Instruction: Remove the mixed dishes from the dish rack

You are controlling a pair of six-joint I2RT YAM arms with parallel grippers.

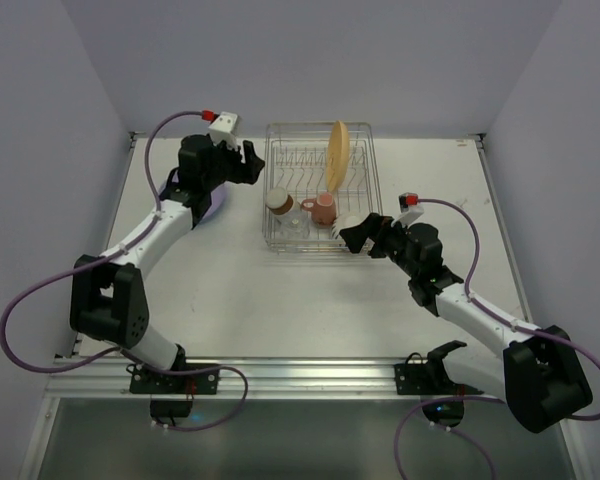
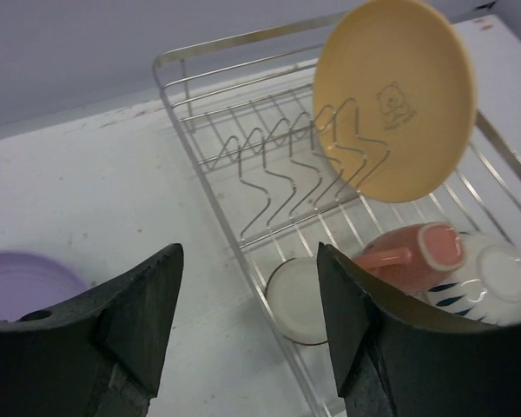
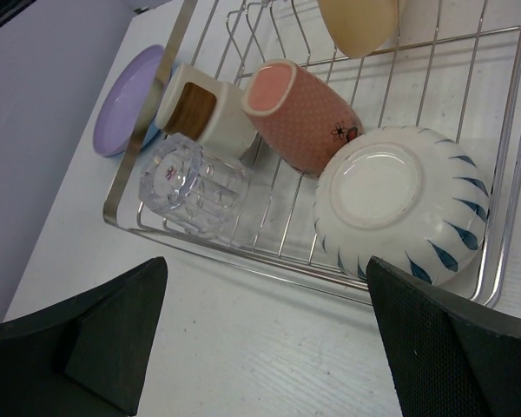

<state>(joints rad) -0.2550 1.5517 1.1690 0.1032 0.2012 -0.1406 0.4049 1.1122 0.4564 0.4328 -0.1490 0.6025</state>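
The left pincer (image 1: 242, 160) hangs spread and empty just left of the dish rack (image 1: 372, 170), with the purple plate (image 2: 26, 278) on the surface beneath it. The right pincer (image 3: 267, 269), spread wide, hovers at the rack's near edge, just before the white cup (image 3: 399, 200), pink mug (image 3: 300, 113) and clear glass (image 3: 195, 187). The yellow plate (image 2: 395, 95) stands upright among the prongs.

i work on a white table (image 1: 280, 300), faintly scuffed, boxed in by three plain pale-lavender walls: the back wall (image 1: 310, 60), the left wall (image 1: 30, 150) and the right wall (image 1: 580, 150). an aluminium rail (image 1: 310, 372) runs along its near edge. the light falls soft and even.
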